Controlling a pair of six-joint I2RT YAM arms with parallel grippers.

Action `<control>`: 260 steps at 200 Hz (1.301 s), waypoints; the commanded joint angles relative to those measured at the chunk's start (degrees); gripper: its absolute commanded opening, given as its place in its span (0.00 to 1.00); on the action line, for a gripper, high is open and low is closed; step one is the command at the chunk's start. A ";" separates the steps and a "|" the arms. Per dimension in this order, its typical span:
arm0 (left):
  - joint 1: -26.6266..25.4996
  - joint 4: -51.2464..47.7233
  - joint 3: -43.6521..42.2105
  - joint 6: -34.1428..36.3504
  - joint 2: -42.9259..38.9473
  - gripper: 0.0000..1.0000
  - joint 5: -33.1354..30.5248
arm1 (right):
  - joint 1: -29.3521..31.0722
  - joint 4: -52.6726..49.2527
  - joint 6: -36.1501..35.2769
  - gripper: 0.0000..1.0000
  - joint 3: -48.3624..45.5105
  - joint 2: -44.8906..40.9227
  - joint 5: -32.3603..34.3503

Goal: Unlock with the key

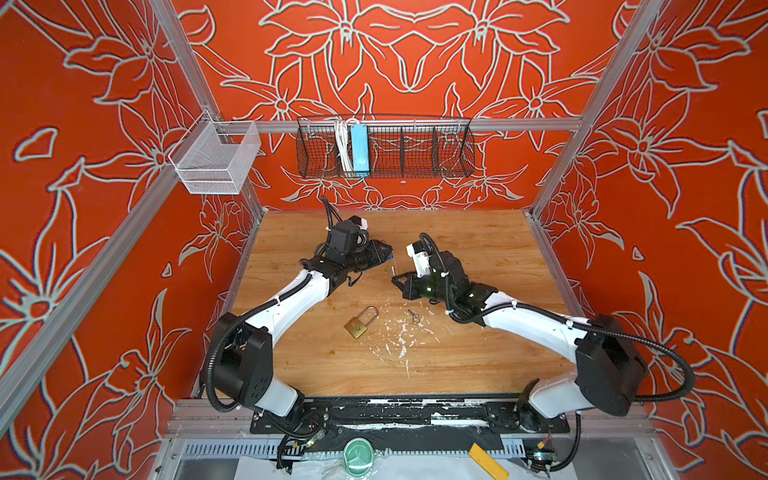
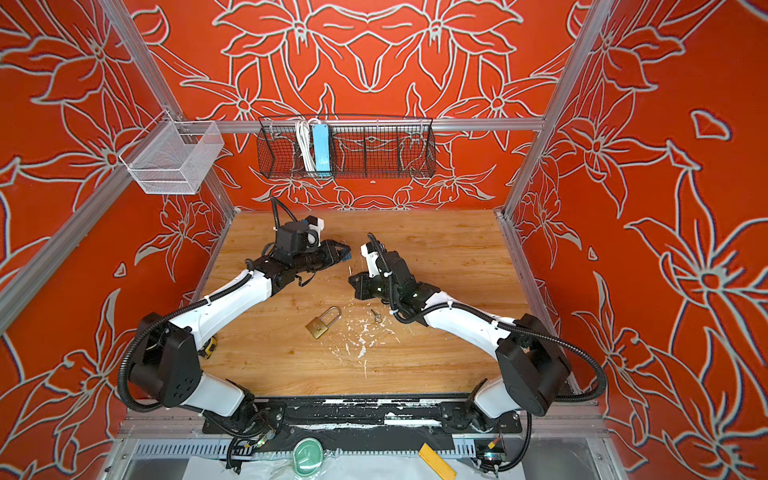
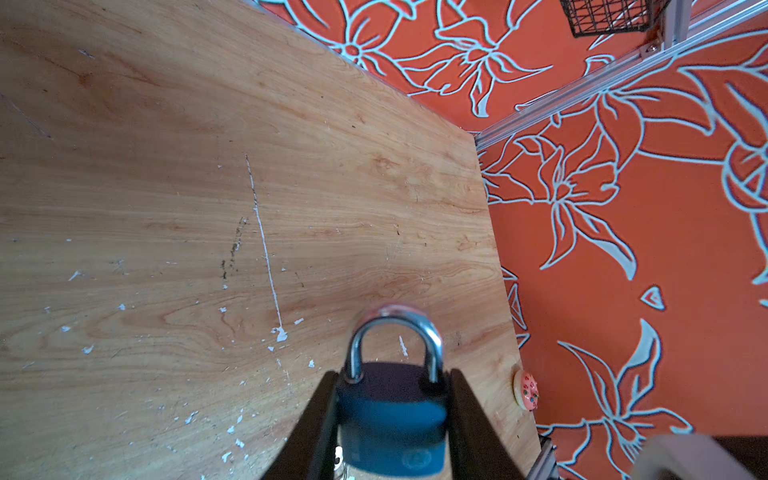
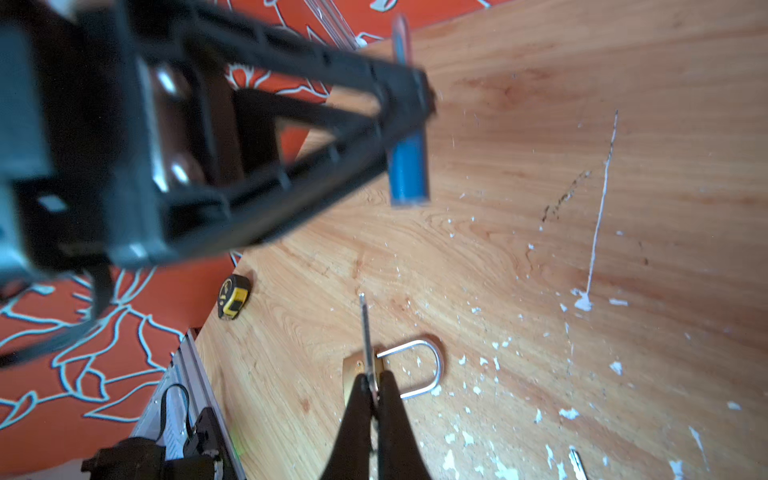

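You had the left claw (image 3: 392,374) clamped on the blue padlock (image 3: 390,415), steadying its body, while the right claw (image 4: 372,376) pinched the key (image 4: 365,324) blade-forward, presumably for insertion.

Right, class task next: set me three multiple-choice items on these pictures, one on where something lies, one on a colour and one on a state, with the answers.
1. Where does the brass padlock lie?
A. On the table, between the two arms
B. Inside a drawer
C. In a gripper

2. What colour is the second padlock, clamped by the left gripper?
A. Red
B. Blue
C. Green

3. How do the jaws of the right gripper stand?
A. Wide open
B. Shut, empty
C. Shut on a key

Answers:
1 A: both top views show it flat on the wood.
2 B: the left wrist view shows a blue body between the jaws.
3 C: the right wrist view shows the thin key pinched at their tips.
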 commanded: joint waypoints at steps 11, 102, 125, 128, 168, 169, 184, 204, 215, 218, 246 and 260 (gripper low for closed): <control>0.18 4.14 -0.59 2.38 -2.90 0.00 2.17 | 0.44 -2.19 0.72 0.00 3.12 1.65 1.74; 0.12 5.85 -1.50 2.02 -2.97 0.00 2.77 | 0.44 -4.01 0.79 0.00 4.00 2.99 2.09; 0.12 6.32 -1.76 2.21 -3.20 0.00 3.06 | 0.46 -5.69 0.84 0.00 5.43 3.69 2.63; 0.07 6.37 -1.81 2.21 -3.22 0.00 3.08 | 0.41 -5.95 0.84 0.00 5.65 3.90 2.64; 0.12 6.72 -1.92 2.58 -3.01 0.00 3.90 | 0.46 -5.83 0.91 0.00 6.66 4.41 2.62; 0.16 6.72 -1.93 2.62 -2.98 0.00 3.91 | 0.43 -5.85 0.95 0.00 6.68 4.44 2.63; 0.12 6.70 -1.93 2.69 -2.79 0.00 4.00 | 0.40 -6.03 0.90 0.00 6.79 4.38 3.05; 0.14 6.55 -1.76 2.74 -2.62 0.00 4.08 | 0.35 -6.03 0.77 0.00 6.87 4.29 3.33; 0.13 6.63 -1.76 2.73 -2.54 0.00 4.24 | 0.39 -6.29 0.56 0.00 7.09 4.33 3.43; 0.12 6.59 -1.76 2.74 -2.49 0.00 4.30 | 0.38 -6.30 0.58 0.00 7.13 4.31 3.43; 0.12 6.55 -1.76 2.98 -2.49 0.00 4.42 | 0.23 -6.38 0.40 0.00 7.19 4.29 3.94; 0.16 6.64 -1.85 3.10 -2.42 0.00 4.67 | 0.17 -6.39 0.22 0.00 7.23 4.09 4.04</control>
